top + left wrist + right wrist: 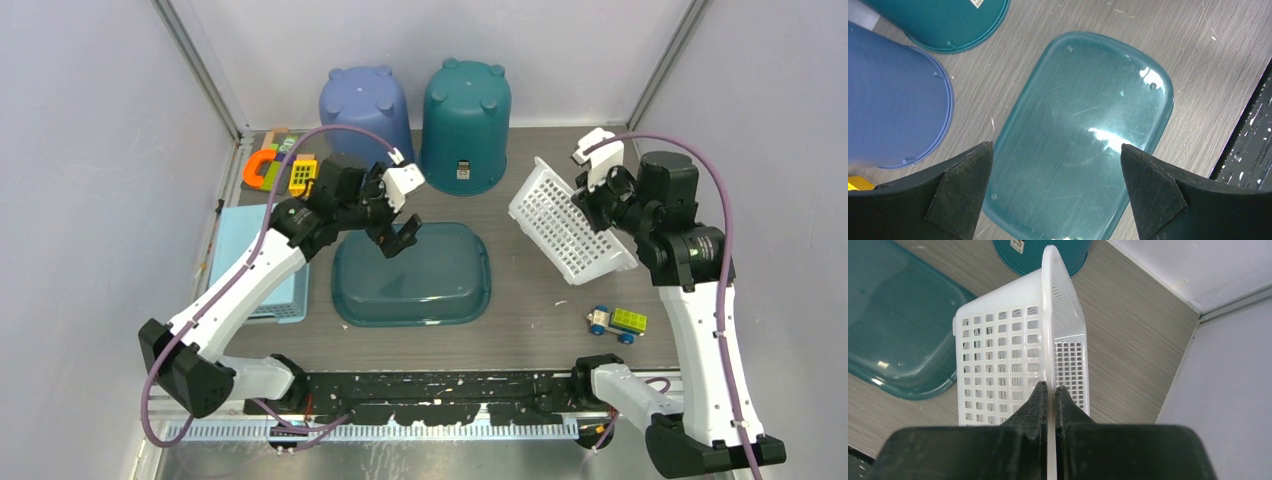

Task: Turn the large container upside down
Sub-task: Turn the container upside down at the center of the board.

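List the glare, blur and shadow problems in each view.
Left wrist: bright glare patches on the teal tub, otherwise sharp. Right wrist: the white basket has a washed-out rim with little detail. Top external: even light, soft shadows, nothing blurred.

Your left gripper (397, 238) hangs with its jaws spread over the far edge of the teal tub (410, 285), which lies bottom up in the middle of the worktop (540, 340). Your right gripper (583, 203) is clamped on the rim of a white lattice basket (560, 230), held tilted just right of the tub. Behind them stand a blue bucket (365, 105) and a teal bucket (465, 120), both bottom up. A light blue basket (238, 245) sits at the left, and a toy car (617, 322) at the near right.
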